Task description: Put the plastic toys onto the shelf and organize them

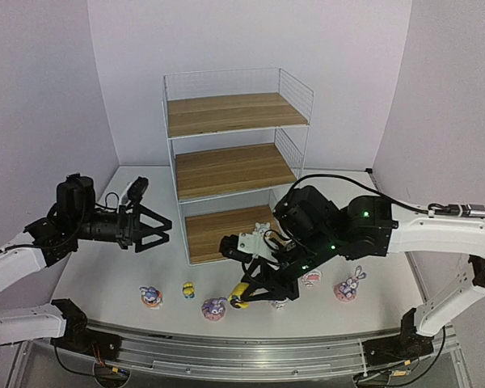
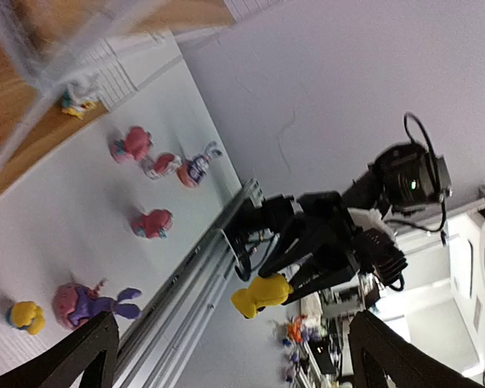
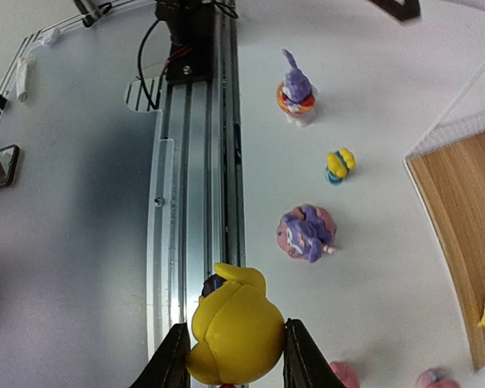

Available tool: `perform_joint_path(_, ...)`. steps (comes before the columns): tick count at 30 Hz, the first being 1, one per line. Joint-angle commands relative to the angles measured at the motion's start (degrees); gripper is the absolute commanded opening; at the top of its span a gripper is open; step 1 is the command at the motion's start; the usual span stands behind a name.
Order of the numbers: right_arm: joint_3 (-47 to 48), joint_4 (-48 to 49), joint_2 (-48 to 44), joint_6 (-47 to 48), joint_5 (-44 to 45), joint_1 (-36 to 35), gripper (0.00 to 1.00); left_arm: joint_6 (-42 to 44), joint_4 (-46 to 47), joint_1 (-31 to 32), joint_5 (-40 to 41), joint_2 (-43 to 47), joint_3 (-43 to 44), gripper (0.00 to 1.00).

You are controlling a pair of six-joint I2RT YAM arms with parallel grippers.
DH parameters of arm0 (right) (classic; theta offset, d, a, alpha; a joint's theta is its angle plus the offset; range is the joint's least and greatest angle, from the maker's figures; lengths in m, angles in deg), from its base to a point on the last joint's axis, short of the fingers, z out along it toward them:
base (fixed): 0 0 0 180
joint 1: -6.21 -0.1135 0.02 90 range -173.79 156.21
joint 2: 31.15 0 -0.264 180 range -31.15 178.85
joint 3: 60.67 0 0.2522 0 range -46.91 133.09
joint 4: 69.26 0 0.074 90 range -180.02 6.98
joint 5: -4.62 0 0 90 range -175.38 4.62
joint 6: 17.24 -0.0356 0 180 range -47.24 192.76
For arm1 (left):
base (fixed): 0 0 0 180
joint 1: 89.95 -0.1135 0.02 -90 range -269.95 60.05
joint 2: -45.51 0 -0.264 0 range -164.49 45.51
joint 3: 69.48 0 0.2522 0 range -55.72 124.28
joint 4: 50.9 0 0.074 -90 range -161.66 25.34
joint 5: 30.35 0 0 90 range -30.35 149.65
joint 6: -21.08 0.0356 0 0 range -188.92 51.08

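The shelf [image 1: 234, 113] of white wire and wood boards stands at the back centre. My right gripper [image 1: 244, 294] is shut on a yellow toy [image 1: 239, 296] and holds it above the table's front. The right wrist view shows that toy [image 3: 236, 330] squeezed between both fingers [image 3: 171, 356]. It also shows in the left wrist view [image 2: 261, 295]. My left gripper [image 1: 155, 223] is open and empty, above the table left of the shelf. A purple bunny [image 1: 151, 297], a small yellow toy [image 1: 188, 289] and a lying purple bunny [image 1: 213, 308] sit along the front. A yellowish toy [image 1: 263, 233] stands on the bottom board.
A pink-and-white toy [image 1: 311, 277] and a purple bunny [image 1: 349, 287] sit at the front right. A pink toy [image 1: 280, 304] lies partly behind my right gripper. A metal rail [image 1: 242, 356] runs along the near table edge. Walls close in on both sides.
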Motion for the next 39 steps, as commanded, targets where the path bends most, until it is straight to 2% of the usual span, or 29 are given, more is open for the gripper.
perform_joint_path(1, 6.24, 3.34, 2.44, 18.52, -12.35, 1.58, 0.00, -2.08, 21.89, 11.42, -7.38, -5.64, -3.19, 0.99)
perform_joint_path(6, 9.37, 3.48, 4.26, 24.99, -23.37, 2.80, 0.00, -5.91, 42.86, 15.99, -12.41, -5.82, -9.49, 0.99)
perform_joint_path(11, 12.94, 3.56, 7.18, 26.21, -24.23, 2.84, 0.00, -2.88, 46.35, 20.05, -14.56, -8.13, -8.81, 0.99)
perform_joint_path(14, 14.46, 3.81, 7.96, 27.76, -26.23, 2.89, 0.00, -1.32, 48.19, 22.87, -16.08, -11.56, -7.08, 0.95)
perform_joint_path(19, 17.58, 3.83, 10.48, 27.66, -26.97, 2.98, 0.00, 1.65, 47.23, 26.48, -18.60, -18.49, -2.53, 0.76)
perform_joint_path(22, 18.24, 3.83, 11.34, 27.69, -27.07, 3.07, 0.00, 2.96, 47.13, 27.52, -19.19, -19.01, -2.08, 0.70)
perform_joint_path(29, 18.35, 3.83, 11.23, 28.19, -26.60, 3.25, 0.00, 3.98, 45.45, 27.89, -20.04, -18.44, -1.66, 0.42)
perform_joint_path(34, 18.09, 3.94, 10.77, 28.43, -25.35, 3.32, 0.00, 3.71, 45.41, 28.49, -21.17, -19.43, -1.07, 0.40)
perform_joint_path(35, 18.09, 3.92, 10.78, 28.27, -25.05, 3.32, 0.00, 3.62, 45.36, 28.59, -21.41, -19.76, -0.76, 0.36)
perform_joint_path(39, 17.72, 4.00, 10.51, 27.69, -23.09, 3.34, 0.01, 3.52, 45.24, 28.91, -21.25, -20.50, 0.44, 0.17)
